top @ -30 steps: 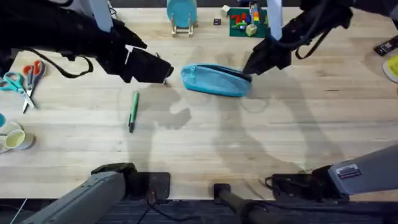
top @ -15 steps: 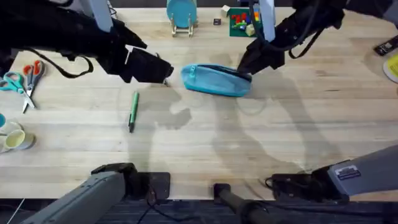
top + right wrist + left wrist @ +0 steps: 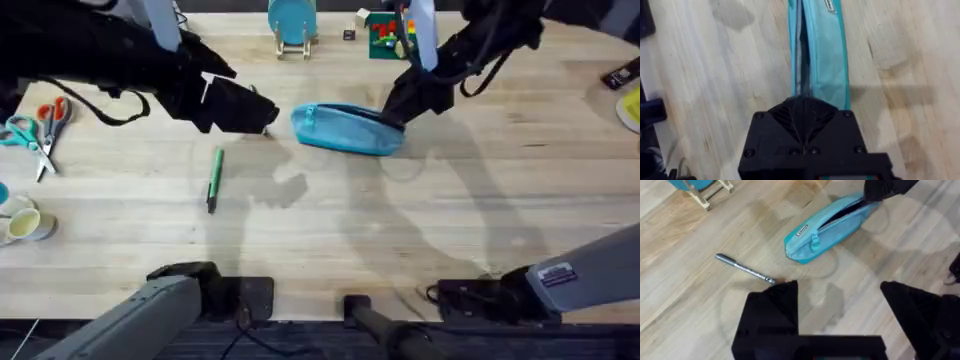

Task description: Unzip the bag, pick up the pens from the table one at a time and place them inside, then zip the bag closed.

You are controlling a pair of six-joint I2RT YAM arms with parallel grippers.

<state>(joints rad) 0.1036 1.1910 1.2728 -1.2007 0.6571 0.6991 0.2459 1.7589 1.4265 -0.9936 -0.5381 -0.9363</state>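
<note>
Overhead, we see the bag (image 3: 347, 129) lying on the bench (image 3: 400, 230). Our right tool (image 3: 392, 113) is clamped on its end, likely bracing it; our left tool (image 3: 840, 287) hangs spread near the silver pen (image 3: 745, 269).

Overhead cam: fixed above arm bases, we look down and fwd across the worktop (image 3: 400, 230). Left wrist cam: angled down, mid-range. Right wrist cam: we look steeply down, v. close, along the bag (image 3: 820, 50). All three views share the bag (image 3: 345, 128) (image 3: 827, 226).
</note>
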